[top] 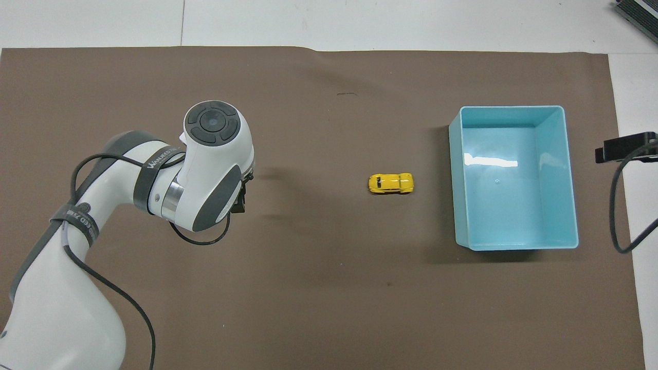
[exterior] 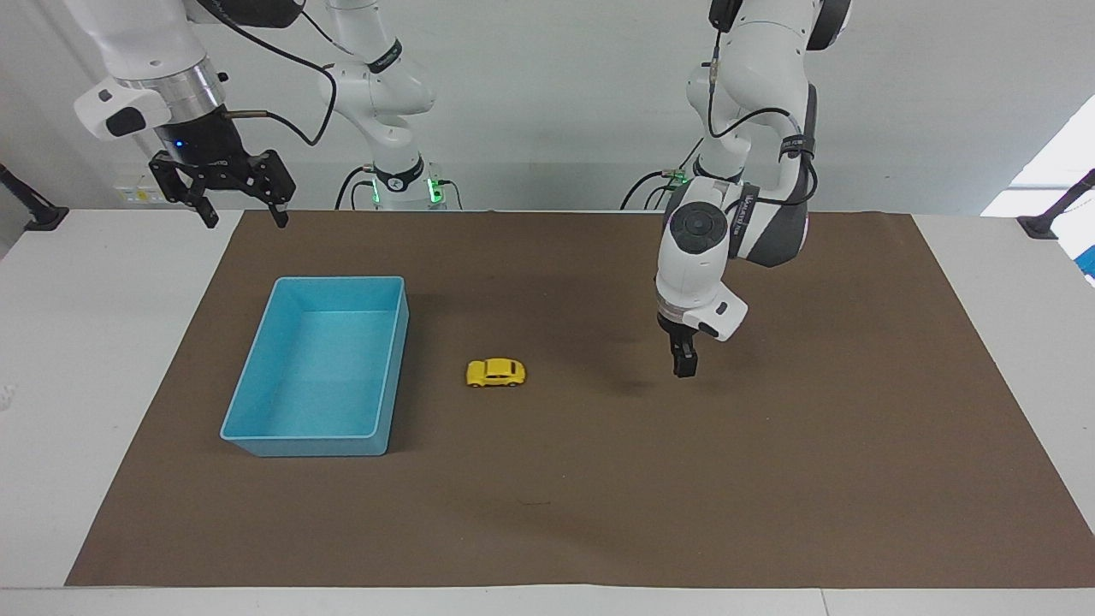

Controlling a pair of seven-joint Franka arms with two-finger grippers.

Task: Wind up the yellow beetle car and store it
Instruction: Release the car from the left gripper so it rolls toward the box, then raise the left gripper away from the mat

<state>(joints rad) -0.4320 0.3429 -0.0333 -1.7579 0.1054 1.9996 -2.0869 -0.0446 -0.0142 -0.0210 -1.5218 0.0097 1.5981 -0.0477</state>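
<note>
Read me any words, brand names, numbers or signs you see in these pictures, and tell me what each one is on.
Band around the left arm's forearm: white lettering, too blurred to read for certain.
Second band lower on the same arm: white lettering, not readable.
yellow beetle car: no lettering visible.
blue bin: no lettering visible.
brown mat: no lettering visible.

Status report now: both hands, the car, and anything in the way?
Left hand empty above mat. Right hand open, waiting. Car on mat beside bin. Nothing between them.
</note>
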